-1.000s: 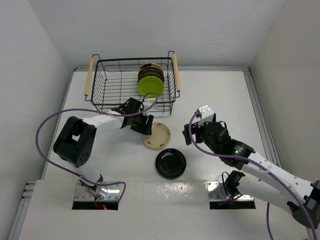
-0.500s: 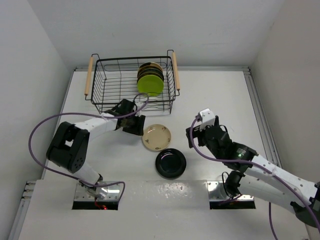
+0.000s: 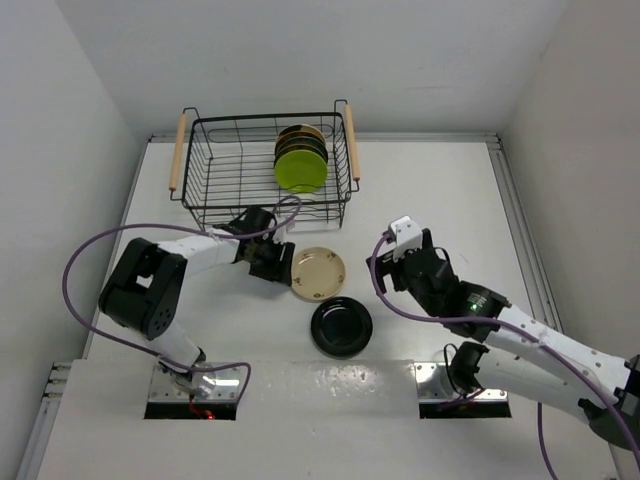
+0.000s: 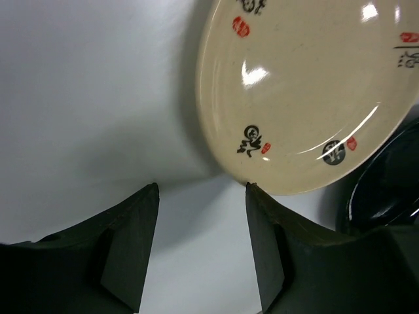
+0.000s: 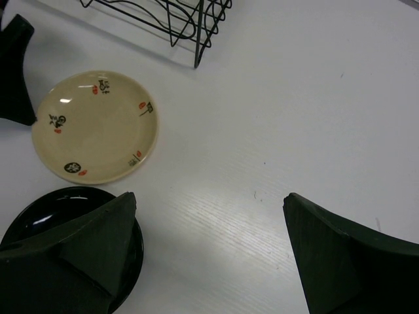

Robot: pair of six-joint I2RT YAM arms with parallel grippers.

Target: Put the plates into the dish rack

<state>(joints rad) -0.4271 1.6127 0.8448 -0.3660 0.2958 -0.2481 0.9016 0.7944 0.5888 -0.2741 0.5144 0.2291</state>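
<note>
Plates are split between two places on my screens. Several stand on edge in the right half of the dish rack (image 3: 230, 175), the lime green plate (image 3: 300, 172) at the front of the row and a brownish plate (image 3: 302, 133) showing at the back; I cannot count the ones between them. The rack sits at the far side of the table (image 3: 450, 190), with its wooden handles (image 3: 178, 152) on the left and right ends. Two plates lie flat on the table outside the rack, close to its near right corner. The cream plate (image 3: 320, 272), marked with small red and black signs, is nearer the rack, and the black plate (image 3: 341, 326) is just beside it on the side toward the arm bases. From the left wrist I see the left gripper (image 4: 203, 190) low over the table with its jaws apart and only bare table between them; the tip of one finger (image 4: 265, 242) is right at the cream plate's rim, though I cannot tell whether it touches. The right gripper (image 5: 209, 199) hangs above the table to the right of both plates, jaws spread wide and holding nothing, well apart from the rack's corner.
</note>
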